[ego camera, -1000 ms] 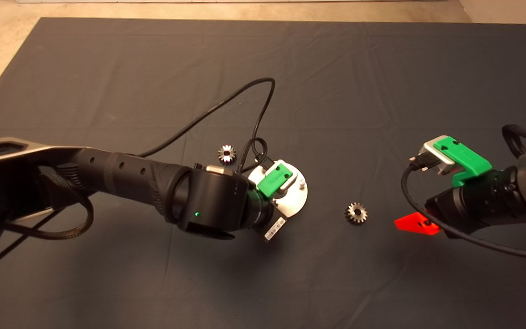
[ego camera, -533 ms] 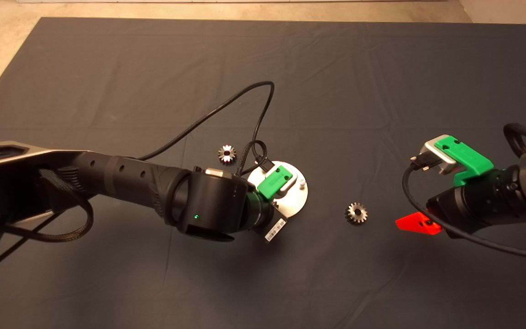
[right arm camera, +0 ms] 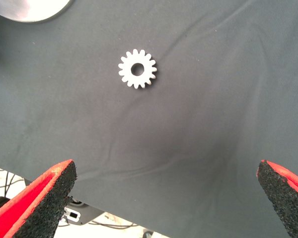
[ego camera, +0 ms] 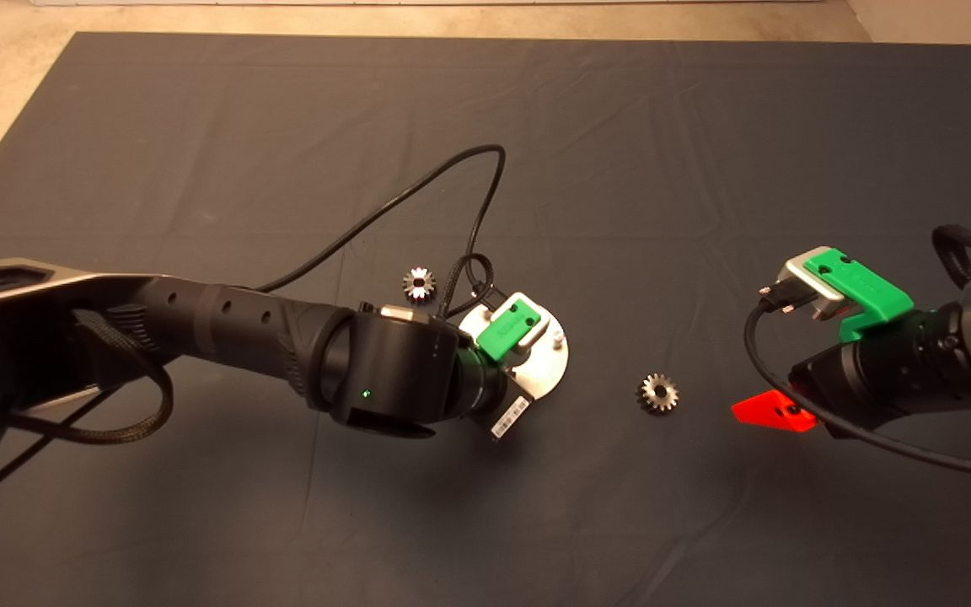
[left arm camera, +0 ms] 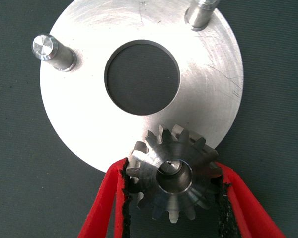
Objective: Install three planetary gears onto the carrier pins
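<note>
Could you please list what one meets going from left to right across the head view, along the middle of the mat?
Left arm → gear lying loose → disc with carrier pins → second loose gear → right gripper → right arm.

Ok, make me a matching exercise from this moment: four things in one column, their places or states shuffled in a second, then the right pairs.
Things
1. gear in the left gripper
2. gear right of the disc
3. gear beyond the arm
4. right gripper

States
A. open, above the mat
B. lying on the mat ahead of the right gripper
C. gripped between red fingers, over a peg on the disc
D. lying on the mat near the black cable

Pairs: 1-C, 2-B, 3-D, 4-A
</note>
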